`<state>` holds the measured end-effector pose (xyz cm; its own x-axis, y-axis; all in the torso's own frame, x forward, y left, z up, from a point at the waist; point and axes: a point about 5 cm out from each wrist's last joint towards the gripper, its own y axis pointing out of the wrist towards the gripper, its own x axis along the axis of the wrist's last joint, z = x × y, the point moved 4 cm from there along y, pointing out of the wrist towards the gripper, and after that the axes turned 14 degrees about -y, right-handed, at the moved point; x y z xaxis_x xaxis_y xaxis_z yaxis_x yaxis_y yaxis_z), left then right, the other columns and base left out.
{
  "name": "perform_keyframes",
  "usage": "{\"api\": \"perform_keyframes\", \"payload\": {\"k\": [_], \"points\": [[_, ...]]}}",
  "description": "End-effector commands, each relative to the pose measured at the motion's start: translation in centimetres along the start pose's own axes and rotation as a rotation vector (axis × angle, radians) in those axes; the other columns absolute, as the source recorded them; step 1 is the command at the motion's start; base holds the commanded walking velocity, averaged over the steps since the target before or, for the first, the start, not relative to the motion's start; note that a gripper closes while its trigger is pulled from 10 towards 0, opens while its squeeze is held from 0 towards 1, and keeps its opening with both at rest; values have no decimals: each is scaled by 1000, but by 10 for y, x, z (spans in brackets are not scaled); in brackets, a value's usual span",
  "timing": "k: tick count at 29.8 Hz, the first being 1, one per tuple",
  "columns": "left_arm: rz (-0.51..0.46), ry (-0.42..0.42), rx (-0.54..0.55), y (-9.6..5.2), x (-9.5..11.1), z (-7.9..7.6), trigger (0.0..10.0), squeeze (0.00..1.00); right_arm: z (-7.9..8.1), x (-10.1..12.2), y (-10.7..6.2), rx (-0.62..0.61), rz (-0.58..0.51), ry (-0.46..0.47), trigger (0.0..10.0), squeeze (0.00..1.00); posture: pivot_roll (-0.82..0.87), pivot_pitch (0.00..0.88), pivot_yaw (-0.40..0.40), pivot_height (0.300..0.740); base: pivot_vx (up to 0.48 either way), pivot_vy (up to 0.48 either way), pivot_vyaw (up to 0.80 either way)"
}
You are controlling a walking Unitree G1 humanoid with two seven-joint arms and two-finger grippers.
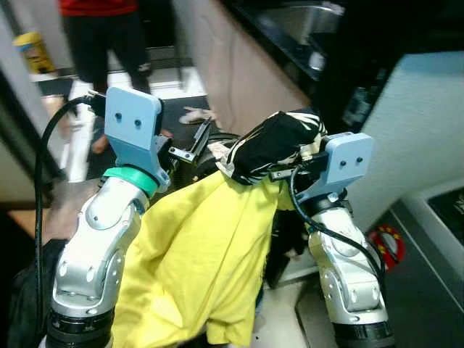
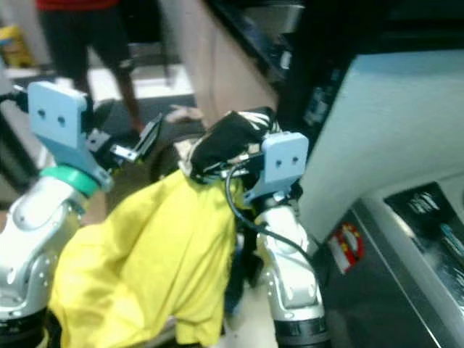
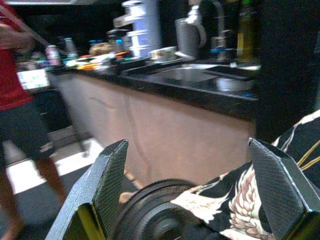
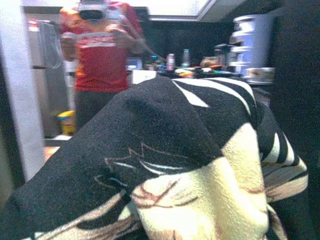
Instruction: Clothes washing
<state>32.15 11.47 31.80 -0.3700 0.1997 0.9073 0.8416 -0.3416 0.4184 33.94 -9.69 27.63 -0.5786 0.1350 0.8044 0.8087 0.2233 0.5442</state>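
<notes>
A black garment with cream and white print (image 1: 275, 141) lies bunched over my right gripper (image 1: 290, 163), which is raised at chest height; the cloth hides the gripper's tip. The same print spreads across the right wrist view (image 4: 165, 165). A yellow garment (image 1: 196, 254) hangs below it, draped between my two arms. My left gripper (image 1: 192, 145) is up beside the bundle, open, and holds nothing. In the left wrist view, its fingers (image 3: 112, 175) stand wide apart, with the printed cloth (image 3: 235, 200) and a dark round ribbed thing (image 3: 150, 210) low between them.
A person in a red shirt and dark shorts (image 1: 109, 43) stands ahead on the left. A dark kitchen counter with a sink (image 3: 190, 75) runs along the right. A white appliance (image 1: 413, 138) is close on my right. A yellow container (image 1: 32, 51) sits far left.
</notes>
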Motion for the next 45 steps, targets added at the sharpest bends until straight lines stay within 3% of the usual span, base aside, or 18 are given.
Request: {"api": "perform_keyframes", "payload": {"k": [1, 45], "points": [[-2, 1, -4, -1, -1, 0, 10000, 0, 0, 7, 3, -6, -33, 12, 10000, 0, 45, 72, 37, 740, 0, 0, -800], [10, -28, 37, 1, -3, 9, 10000, 0, -2, 1, 7, -45, -4, 46, 10000, 0, 48, 84, 49, 740, 0, 16, -788]]}}
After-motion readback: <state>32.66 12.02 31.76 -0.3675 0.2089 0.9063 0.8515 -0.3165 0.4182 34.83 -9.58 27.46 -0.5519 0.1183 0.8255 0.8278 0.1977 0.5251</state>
